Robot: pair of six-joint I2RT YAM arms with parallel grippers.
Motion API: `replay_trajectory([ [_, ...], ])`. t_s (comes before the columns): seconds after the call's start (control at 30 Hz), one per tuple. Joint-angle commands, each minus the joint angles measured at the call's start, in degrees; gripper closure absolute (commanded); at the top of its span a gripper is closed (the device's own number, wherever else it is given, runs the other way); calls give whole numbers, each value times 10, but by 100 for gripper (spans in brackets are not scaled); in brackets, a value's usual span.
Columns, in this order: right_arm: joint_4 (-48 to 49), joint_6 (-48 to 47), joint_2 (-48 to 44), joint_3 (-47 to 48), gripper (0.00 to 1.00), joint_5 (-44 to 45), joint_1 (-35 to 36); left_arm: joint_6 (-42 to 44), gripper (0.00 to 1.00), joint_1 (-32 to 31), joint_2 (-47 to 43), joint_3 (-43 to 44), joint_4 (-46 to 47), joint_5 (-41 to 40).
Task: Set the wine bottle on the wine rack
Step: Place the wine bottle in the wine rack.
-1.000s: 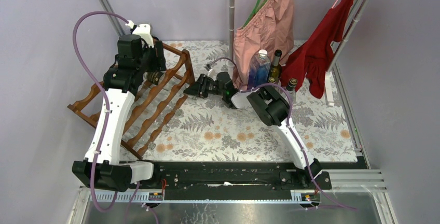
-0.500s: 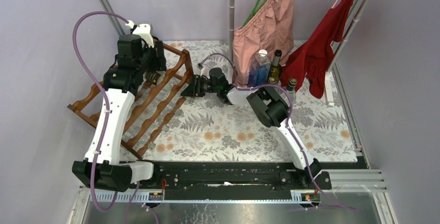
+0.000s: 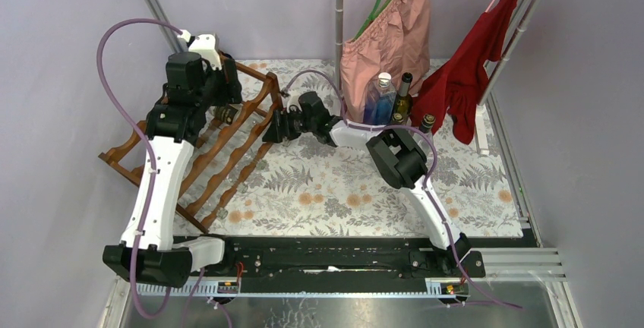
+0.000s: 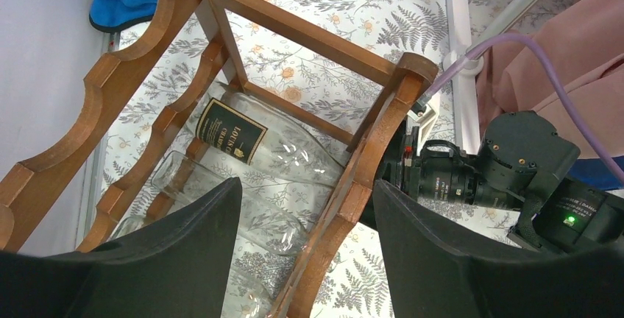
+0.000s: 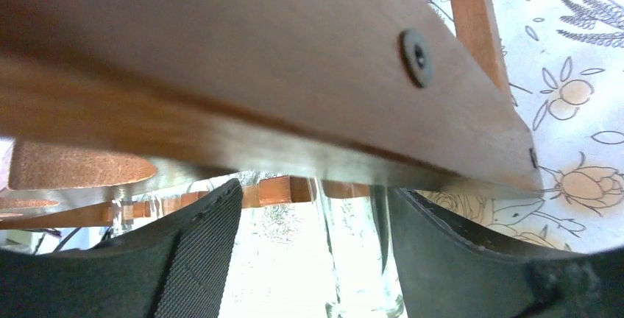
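**A:** Looking down from the left wrist, where's the wine bottle (image 4: 257, 145)?

**B:** It's lying on its side inside the wine rack (image 4: 294, 34), black label up. The neck is aimed at 4 o'clock.

**A:** And the left pincer (image 4: 305, 193)?

**B:** It's open and empty, hanging above the rack. The label sits at about 11 o'clock from its gap.

**A:** The right pincer (image 5: 313, 207)?

**B:** Its fingers are apart, tucked under the rack's wood at its 3 o'clock end (clear glass shows between them, but I can't tell whether it touches). On the tabletop (image 3: 342, 191), the rack stands at 10 o'clock.
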Motion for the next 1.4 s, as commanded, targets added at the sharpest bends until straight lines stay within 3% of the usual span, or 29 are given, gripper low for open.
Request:
replay_trajectory([
  [0.0, -60, -89, -51, 6, 21, 29, -2, -4, 27, -2, -17, 18, 30, 6],
  [0.23, -94, -142, -65, 5, 12, -3, -2, -8, 27, -3, -28, 21, 34, 26],
  [0.5, -115, -139, -34, 52, 17, -14, -1, -8, 27, -2, -42, 28, 30, 30],
  [0.87, -152, -273, -101, -33, 18, 0, -2, -7, 27, -2, -55, 15, 32, 33],
  [1.07, -165, -310, -121, -63, 27, -23, -2, -8, 27, -2, -62, 6, 37, 37],
  [1.37, -172, -307, -96, -33, 60, -23, -1, -14, 27, -2, -71, -6, 50, 38],
])
